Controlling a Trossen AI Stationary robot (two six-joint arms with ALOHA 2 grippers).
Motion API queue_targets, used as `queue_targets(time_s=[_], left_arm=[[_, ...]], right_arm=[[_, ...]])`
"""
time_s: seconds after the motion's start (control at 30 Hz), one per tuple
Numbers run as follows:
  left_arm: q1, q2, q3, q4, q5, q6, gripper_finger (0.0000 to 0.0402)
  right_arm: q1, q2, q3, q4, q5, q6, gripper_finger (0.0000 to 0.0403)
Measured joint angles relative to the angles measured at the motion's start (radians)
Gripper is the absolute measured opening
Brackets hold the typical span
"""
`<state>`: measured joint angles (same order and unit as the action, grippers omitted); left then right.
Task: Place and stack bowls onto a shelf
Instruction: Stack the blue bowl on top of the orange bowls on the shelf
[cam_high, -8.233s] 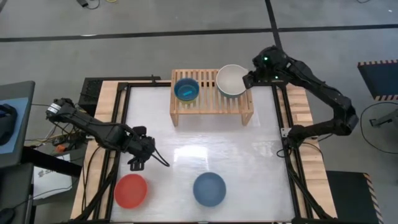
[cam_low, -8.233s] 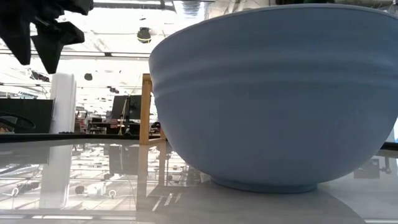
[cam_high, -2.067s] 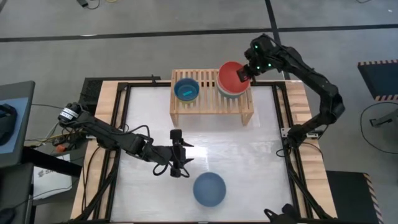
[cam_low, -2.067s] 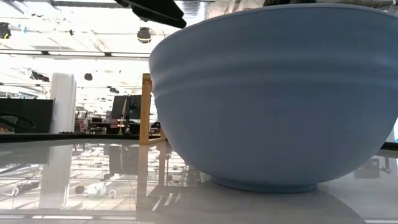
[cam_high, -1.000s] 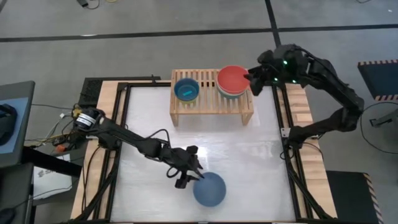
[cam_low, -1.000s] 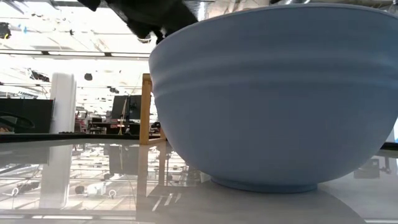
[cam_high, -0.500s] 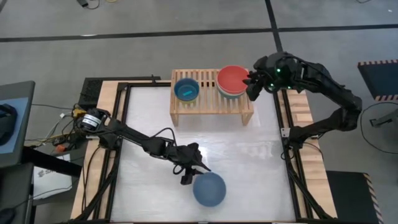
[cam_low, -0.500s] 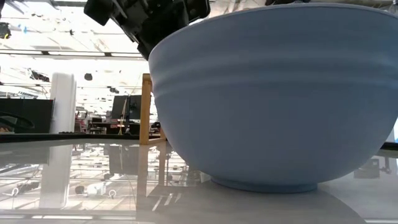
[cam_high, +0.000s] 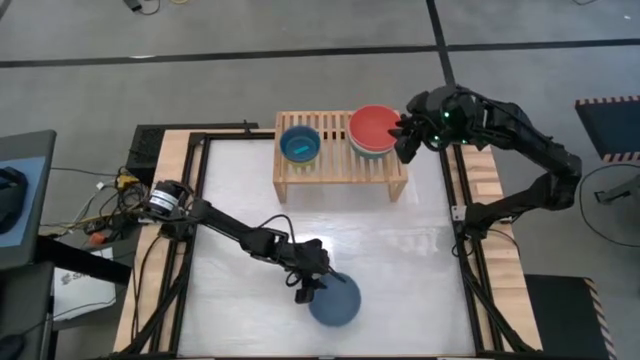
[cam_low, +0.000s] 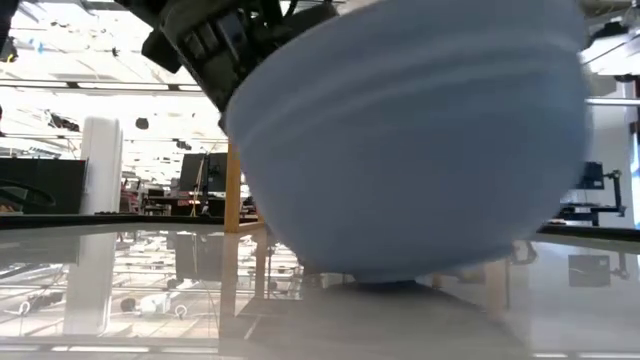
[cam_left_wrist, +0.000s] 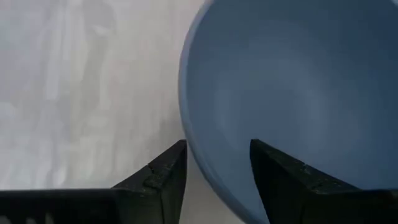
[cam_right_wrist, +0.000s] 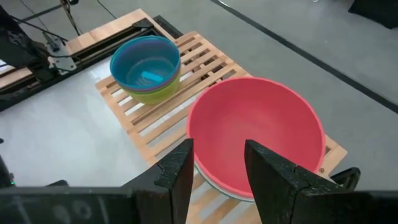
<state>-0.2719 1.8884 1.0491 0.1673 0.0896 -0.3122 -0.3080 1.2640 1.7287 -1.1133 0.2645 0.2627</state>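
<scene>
The slate blue bowl (cam_high: 338, 303) sits near the table's near edge and fills the low view (cam_low: 400, 150), tilted. My left gripper (cam_high: 312, 287) is at its rim and is part open around it (cam_left_wrist: 217, 180). The pale wooden shelf (cam_high: 340, 172) stands at the far edge. A cyan bowl (cam_right_wrist: 145, 62) tops a stack on the shelf's left part. The red bowl (cam_right_wrist: 255, 134) rests nested in a white bowl (cam_right_wrist: 210, 179) on its right part. My right gripper (cam_right_wrist: 217, 174) hovers open by the red bowl's right side (cam_high: 404, 135). My left gripper straddles the slate blue bowl's rim (cam_left_wrist: 198, 163), on the side toward the table's left. One finger (cam_left_wrist: 280, 180) is inside the bowl and one finger (cam_left_wrist: 163, 177) is outside, coming from above. The bowl tilts, its base low over the table.
The shelf's middle slats (cam_high: 336, 150) between the two stacks are bare. A black frame rail (cam_high: 455, 215) runs along the table's right side. Bare white tabletop (cam_high: 400, 250) lies between the slate blue bowl and the shelf.
My left gripper has moved toward the near right and come down on the slate blue bowl's rim. The bowl, which sat flat, is now tipped and shifted a little. My right gripper has drawn slightly back from the red bowl.
</scene>
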Motion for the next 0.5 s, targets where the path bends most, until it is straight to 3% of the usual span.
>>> queue_targets(time_s=[0.13,0.3,0.5], left_arm=[[0.012,-0.001,0.01,-0.068,-0.006,0.004,0.0123],[0.013,-0.013,0.059,-0.194,-0.052,0.048,0.0024],[-0.004,-0.015,0.133,-0.346,-0.162,0.087,0.0007]], right_arm=[[0.004,0.0,0.0,0.0,0.0,0.003,0.0169],[0.029,0.0,0.0,-0.006,0.0,0.027,0.0169],[0.151,-0.001,-0.014,-0.039,0.047,0.068,0.0169]])
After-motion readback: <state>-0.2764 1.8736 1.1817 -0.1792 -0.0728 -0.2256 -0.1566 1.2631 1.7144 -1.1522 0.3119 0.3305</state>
